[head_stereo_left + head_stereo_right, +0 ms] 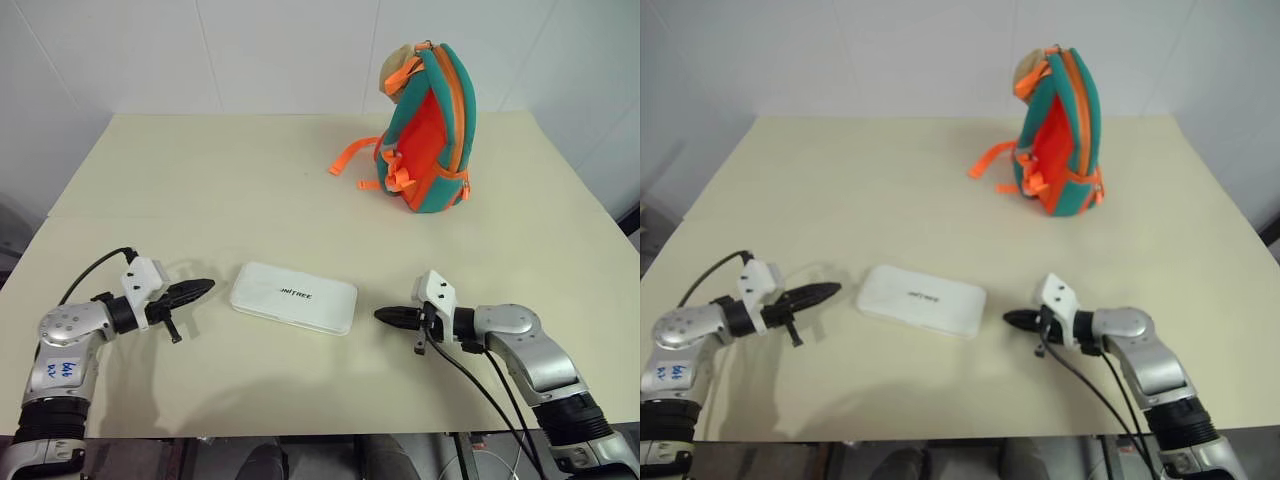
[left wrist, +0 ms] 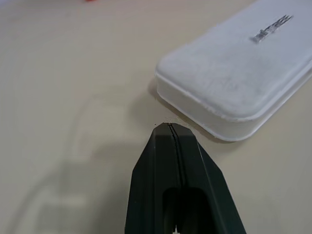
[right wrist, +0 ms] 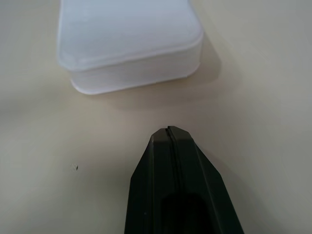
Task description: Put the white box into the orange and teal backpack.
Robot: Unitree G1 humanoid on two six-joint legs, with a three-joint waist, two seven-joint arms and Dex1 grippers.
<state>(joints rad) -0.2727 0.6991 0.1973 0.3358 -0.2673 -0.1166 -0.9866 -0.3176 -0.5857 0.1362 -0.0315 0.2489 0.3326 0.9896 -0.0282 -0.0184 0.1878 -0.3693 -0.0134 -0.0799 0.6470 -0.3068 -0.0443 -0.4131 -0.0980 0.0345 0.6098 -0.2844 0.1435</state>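
Note:
The white box (image 1: 293,297) lies flat on the cream table, near its front, with small dark lettering on its lid. My left gripper (image 1: 205,286) is shut with nothing in it, its tip a short way off the box's left end (image 2: 229,87). On the other side my right gripper (image 1: 381,315) is also shut and empty, pointing at the box's right end (image 3: 131,48) across a small gap. The orange and teal backpack (image 1: 432,135) stands upright at the back right of the table, a tan plush at its top and orange straps trailing to its left.
The cream table (image 1: 200,180) runs back to a white wall. Black cables (image 1: 490,390) hang from my right wrist over the table's front edge. A seam crosses the tabletop between the box and the backpack.

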